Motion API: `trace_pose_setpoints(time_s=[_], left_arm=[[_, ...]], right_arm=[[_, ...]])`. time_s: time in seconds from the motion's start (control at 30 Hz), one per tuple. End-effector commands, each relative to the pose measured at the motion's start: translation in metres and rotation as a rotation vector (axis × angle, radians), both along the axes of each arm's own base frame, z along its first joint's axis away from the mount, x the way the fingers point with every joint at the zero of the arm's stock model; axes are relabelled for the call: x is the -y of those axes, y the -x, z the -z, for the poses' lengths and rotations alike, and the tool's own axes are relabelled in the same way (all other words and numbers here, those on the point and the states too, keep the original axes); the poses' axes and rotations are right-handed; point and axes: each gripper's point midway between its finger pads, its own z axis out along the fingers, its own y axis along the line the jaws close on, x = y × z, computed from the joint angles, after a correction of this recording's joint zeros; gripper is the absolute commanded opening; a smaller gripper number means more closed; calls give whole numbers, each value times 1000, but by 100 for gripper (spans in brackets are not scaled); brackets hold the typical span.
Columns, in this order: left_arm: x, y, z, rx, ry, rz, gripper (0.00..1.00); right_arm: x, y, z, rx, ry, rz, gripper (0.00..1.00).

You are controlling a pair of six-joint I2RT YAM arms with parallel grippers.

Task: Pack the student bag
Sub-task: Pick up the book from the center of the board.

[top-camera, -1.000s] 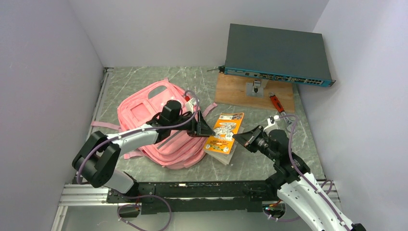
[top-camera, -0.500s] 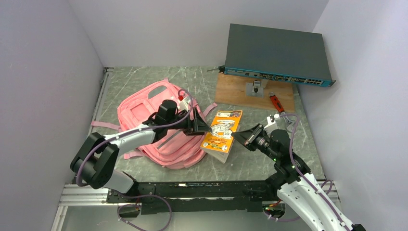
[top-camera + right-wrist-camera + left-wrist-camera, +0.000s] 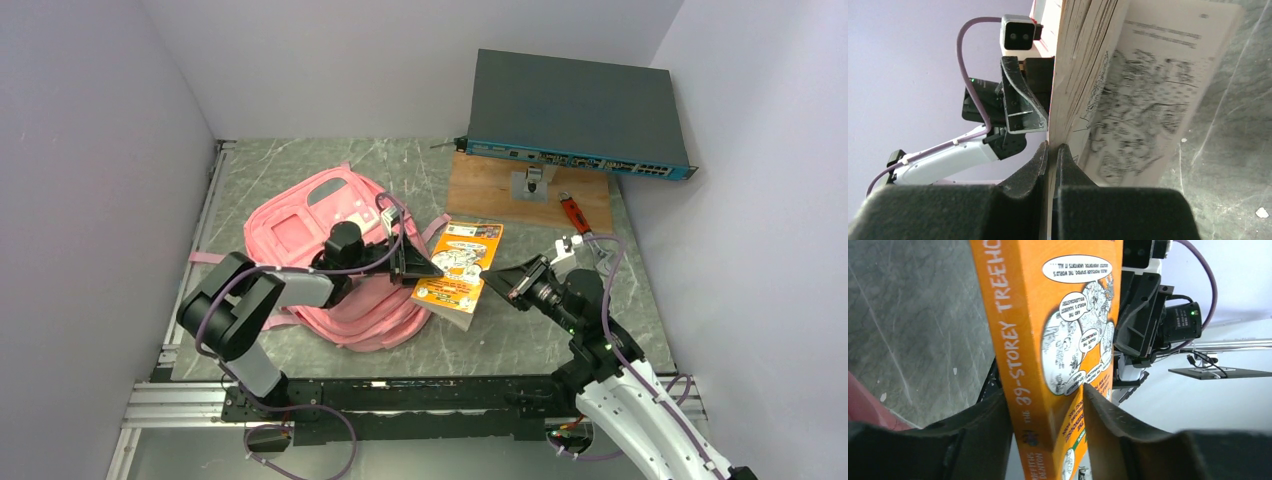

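The student bag [image 3: 300, 225], a pink backpack, lies flat at the table's left middle. An orange paperback book [image 3: 460, 262] is held tilted just right of it, in my right gripper. My left gripper [image 3: 425, 268] is closing on the book's spine end; in the left wrist view [image 3: 1045, 395] its fingers are either side of the orange spine [image 3: 1048, 340]. My right gripper [image 3: 492, 280] is shut on the book's opposite edge; in the right wrist view [image 3: 1053, 147] its jaws pinch a thin sheaf of pages [image 3: 1128, 90]. The bag's opening is not visible.
A grey network switch [image 3: 575, 110] rests on a wooden board [image 3: 490, 185] at the back right. A red-handled tool [image 3: 572, 212] lies partly on the board. White walls close in the table on three sides. A pink strap [image 3: 215, 260] trails left of the bag.
The book has shifted slightly up and left toward the bag, held by the right gripper. The left arm's elbow has swung in and risen; the right gripper followed the book.
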Motion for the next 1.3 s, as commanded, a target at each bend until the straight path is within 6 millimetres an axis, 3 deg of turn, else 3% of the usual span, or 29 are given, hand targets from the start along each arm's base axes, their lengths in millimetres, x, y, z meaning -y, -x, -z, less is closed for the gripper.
trace_pose_setpoints(time_s=[0.0, 0.17, 0.27, 0.37, 0.47, 0.57, 0.73, 0.97, 1.27], left_arm=[[-2, 7, -45, 165, 86, 26, 47], [-10, 1, -36, 253, -108, -16, 19], [-18, -5, -43, 357, -190, -61, 8], [-27, -7, -57, 478, -234, -83, 0], [-32, -2, -72, 581, -235, -69, 0], [-34, 7, -83, 639, -201, -34, 0], [-34, 27, -107, 709, -77, 36, 0], [-43, 48, -140, 836, 24, 59, 0], [-43, 70, -163, 835, 185, 129, 0]], right_arm=[[-3, -1, -29, 124, -39, -22, 0], [-2, 0, 1, 108, 105, -63, 1], [-3, 2, 20, 102, 210, -111, 21], [-5, 4, 28, 92, 237, -146, 55], [-18, 11, 18, 132, 186, -232, 79], [-34, 19, 0, 208, 98, -329, 94], [-48, 32, -24, 333, -4, -452, 97], [-53, 36, -30, 338, -58, -484, 97], [-55, 65, -86, 578, -215, -610, 94]])
